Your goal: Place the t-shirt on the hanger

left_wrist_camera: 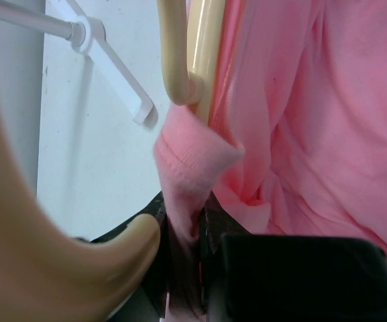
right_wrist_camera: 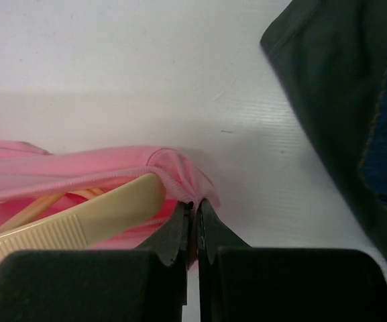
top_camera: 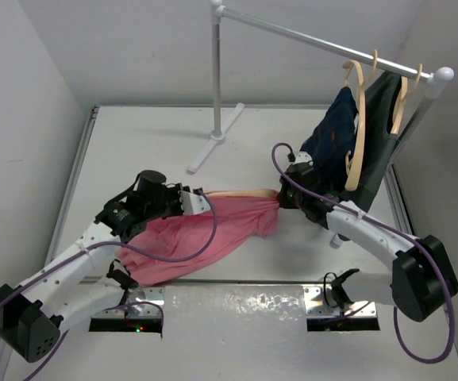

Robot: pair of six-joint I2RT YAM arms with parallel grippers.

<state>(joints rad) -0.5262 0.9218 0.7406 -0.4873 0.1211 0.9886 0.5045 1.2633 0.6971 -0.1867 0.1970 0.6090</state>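
Note:
The salmon-pink t-shirt (top_camera: 189, 238) lies bunched across the table's middle, stretched between both arms. The pale wooden hanger (top_camera: 236, 193) runs along its top edge, mostly inside the cloth. My left gripper (top_camera: 190, 200) holds the shirt's top edge near its middle. In the left wrist view it (left_wrist_camera: 196, 211) is shut on a folded hem of the t-shirt (left_wrist_camera: 300, 134), with the hanger (left_wrist_camera: 193, 54) just above. My right gripper (top_camera: 280, 198) is at the shirt's right end. In the right wrist view it (right_wrist_camera: 194, 203) is shut on a ribbed edge of the t-shirt (right_wrist_camera: 79, 168), beside the hanger's arm tip (right_wrist_camera: 92, 218).
A white clothes rack stands at the back, with its pole (top_camera: 217, 71), foot (top_camera: 213, 143) and rail (top_camera: 324, 44). On the rail's right end hang two wooden hangers with a navy garment (top_camera: 336, 131) and a black garment (top_camera: 379, 151), close behind my right arm.

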